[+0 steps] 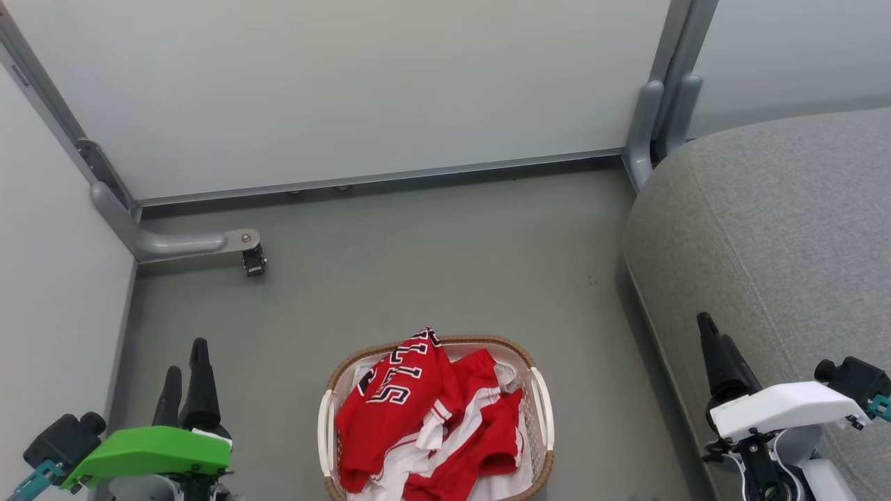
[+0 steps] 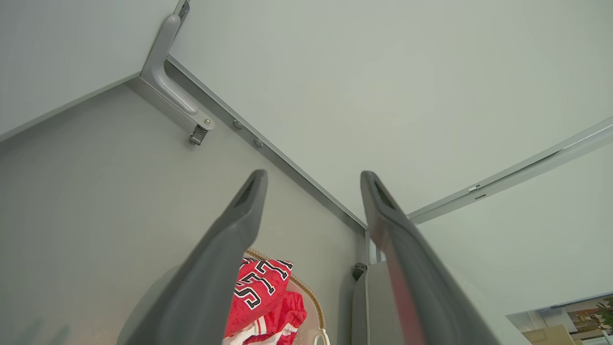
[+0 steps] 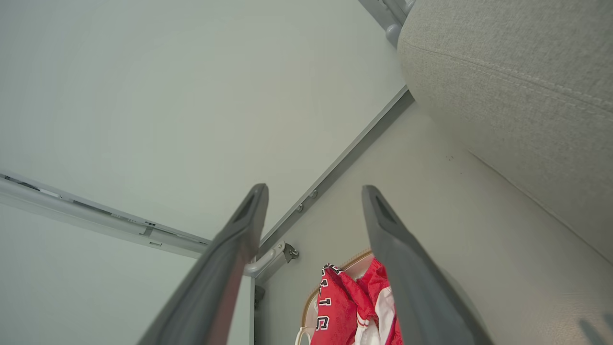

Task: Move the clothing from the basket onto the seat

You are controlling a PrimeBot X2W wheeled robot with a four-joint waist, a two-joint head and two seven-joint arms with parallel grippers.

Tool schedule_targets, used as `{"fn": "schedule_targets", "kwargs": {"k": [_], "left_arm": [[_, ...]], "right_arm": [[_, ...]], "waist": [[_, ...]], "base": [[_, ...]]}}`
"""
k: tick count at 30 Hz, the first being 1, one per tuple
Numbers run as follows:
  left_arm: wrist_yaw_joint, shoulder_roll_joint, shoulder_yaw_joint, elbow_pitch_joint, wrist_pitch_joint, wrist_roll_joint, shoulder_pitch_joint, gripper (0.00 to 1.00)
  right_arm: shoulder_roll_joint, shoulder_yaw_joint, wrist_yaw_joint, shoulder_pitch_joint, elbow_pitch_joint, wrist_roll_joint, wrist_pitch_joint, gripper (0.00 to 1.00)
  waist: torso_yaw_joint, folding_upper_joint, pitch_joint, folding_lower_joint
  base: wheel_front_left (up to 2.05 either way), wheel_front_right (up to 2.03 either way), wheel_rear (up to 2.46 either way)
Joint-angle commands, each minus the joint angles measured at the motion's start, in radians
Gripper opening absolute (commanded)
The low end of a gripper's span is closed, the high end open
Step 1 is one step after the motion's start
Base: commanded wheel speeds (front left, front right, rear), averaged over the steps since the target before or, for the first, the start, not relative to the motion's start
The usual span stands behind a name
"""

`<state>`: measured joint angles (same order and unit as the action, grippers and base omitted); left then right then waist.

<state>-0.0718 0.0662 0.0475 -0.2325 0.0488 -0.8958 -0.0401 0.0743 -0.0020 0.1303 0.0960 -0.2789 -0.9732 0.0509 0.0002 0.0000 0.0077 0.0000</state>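
Red clothing (image 1: 424,424) with white trim and black lettering lies heaped in the cream basket (image 1: 543,403) on the floor at the bottom centre of the head view. The grey seat (image 1: 779,229) rises at the right. My left gripper (image 1: 185,372) hangs open at the lower left, well apart from the basket. My right gripper (image 1: 717,337) stands open at the lower right, in front of the seat's edge. Between the open fingers in the left wrist view the clothing (image 2: 261,292) shows, and the right wrist view shows the clothing (image 3: 345,306) with the seat (image 3: 517,72) above.
Pale partition panels (image 1: 362,90) close off the back and left. A grey metal foot with a caster (image 1: 253,261) juts onto the floor at the back left. Grey floor (image 1: 445,257) stretches between the basket and the panels.
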Motion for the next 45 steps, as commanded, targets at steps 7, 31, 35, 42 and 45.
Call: {"fn": "schedule_targets", "kwargs": {"k": [7, 31, 35, 42, 45], "left_arm": [[0.020, 0.025, -0.028, 0.018, 0.023, 0.098, 0.011, 1.00], [0.106, 0.067, -0.132, 0.020, 0.095, 0.375, 0.051, 1.00], [0.109, 0.067, -0.136, 0.022, 0.105, 0.414, 0.056, 1.00], [0.109, 0.064, -0.141, 0.025, 0.122, 0.480, 0.063, 1.00], [0.105, 0.064, -0.142, 0.026, 0.130, 0.512, 0.066, 1.00]], "right_arm": [[0.014, 0.008, 0.000, 0.009, 0.012, 0.110, 0.023, 1.00], [0.021, 0.051, 0.000, -0.009, -0.005, 0.428, 0.095, 1.00], [0.021, 0.057, 0.000, -0.010, -0.012, 0.470, 0.105, 1.00], [0.019, 0.055, 0.000, -0.011, -0.015, 0.543, 0.121, 1.00], [0.018, 0.064, 0.000, -0.005, -0.023, 0.577, 0.129, 1.00]], "waist": [[0.000, 0.0000, 0.001, 0.0000], [0.004, 0.0000, 0.000, 0.0000], [0.005, 0.0000, -0.001, 0.0000], [0.007, 0.0000, 0.000, 0.0000], [0.006, 0.0000, 0.001, 0.0000]], "base": [[0.00, 0.00, 0.00], [0.00, 0.00, 0.00], [0.00, 0.00, 0.00], [0.00, 0.00, 0.00], [0.00, 0.00, 0.00]]}}
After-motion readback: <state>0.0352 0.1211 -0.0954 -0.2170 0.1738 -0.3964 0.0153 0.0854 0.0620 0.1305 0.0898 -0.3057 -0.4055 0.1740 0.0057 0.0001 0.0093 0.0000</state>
